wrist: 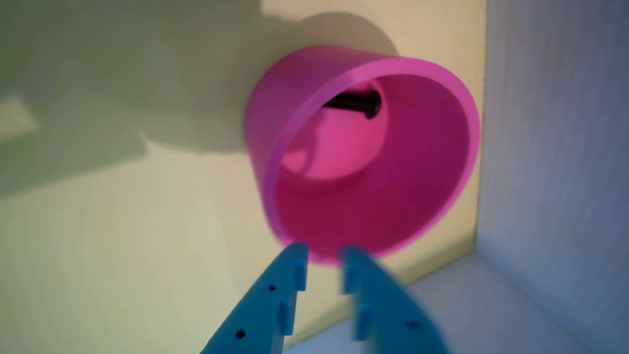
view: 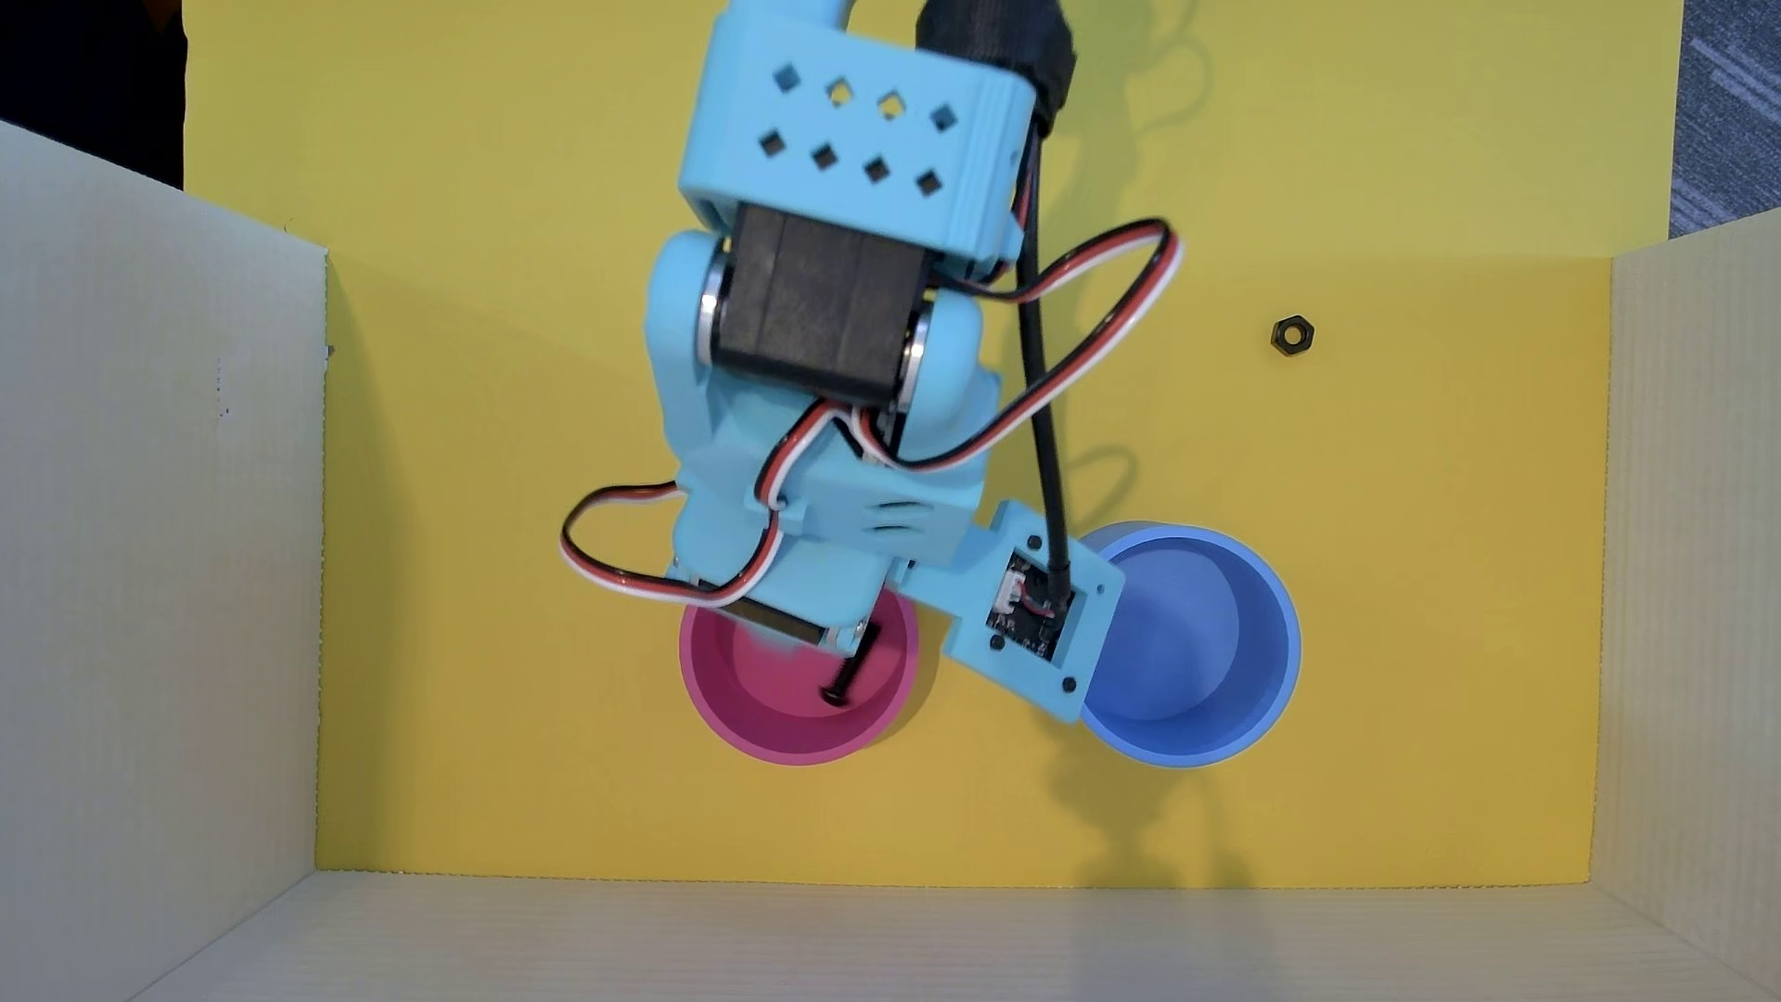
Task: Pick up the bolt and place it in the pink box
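Nearest the wrist camera, the two light-blue fingers of the claw (wrist: 323, 268) rise from the bottom edge, tips parted by a narrow gap with nothing between them: the claw is slightly open and empty. Just past the tips sits the pink box (wrist: 363, 152), its thick rim facing the lens. The bolt (wrist: 355, 102) lies on the flat bottom inside it, near the far wall, shank sideways in this view.

In the overhead view the arm (view: 819, 318) reaches down from the top edge, and its lower end covers the upper part of the pink box (view: 800, 718). The bolt (view: 848, 674) shows inside the box, right of centre, slanting with its head at the lower end. A small circuit board (view: 1031, 612) on the arm's side bracket carries tiny white print, too small to read; no other writing or brand can be made out.

The blue round container (view: 1205, 646) stands just right of the pink box, apart from it, with the bracket overhanging its left rim. A black hexagonal nut (view: 1291, 335) lies well apart, toward the upper right of the yellow bench (view: 1349, 530).

Pale corrugated cardboard walls (view: 154, 578) fence the yellow surface on the left, right and bottom. The pink box stands clear of them, with open yellow floor to its left and below, and more bare floor between the blue container and the right wall.
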Tool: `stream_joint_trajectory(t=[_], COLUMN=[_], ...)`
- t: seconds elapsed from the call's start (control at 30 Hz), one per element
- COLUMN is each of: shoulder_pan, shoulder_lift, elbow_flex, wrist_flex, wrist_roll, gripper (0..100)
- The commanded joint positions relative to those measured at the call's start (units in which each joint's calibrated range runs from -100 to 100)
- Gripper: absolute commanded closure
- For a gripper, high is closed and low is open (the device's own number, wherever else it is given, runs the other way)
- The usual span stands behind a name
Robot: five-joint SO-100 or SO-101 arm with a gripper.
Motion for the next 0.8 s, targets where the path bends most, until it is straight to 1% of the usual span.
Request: stream_joint_trajectory(t=[0.0,0.07,0.17,0.23,0.4,0.53,0.6,0.67,0.77], shoulder_pan=[-0.7,-2.1,-5.7,-7.6,-9.9,-9.5,-10.1,-10.3,-11.5], shoulder_lift=[-13.1,-21.6,-37.2,-47.0,-73.2,-93.1,-101.7,-107.6,-105.6], elbow_flex=[4.7,12.6,30.3,41.6,68.5,84.0,88.9,92.1,93.3], wrist_flex=[2.3,2.1,-0.1,-4.6,-20.0,-27.8,-28.5,-27.1,-23.1], wrist_roll=[0.4,1.5,2.2,2.2,1.6,1.6,1.6,1.6,1.5], gripper=[99,99,99,99,99,99,99,99,99])
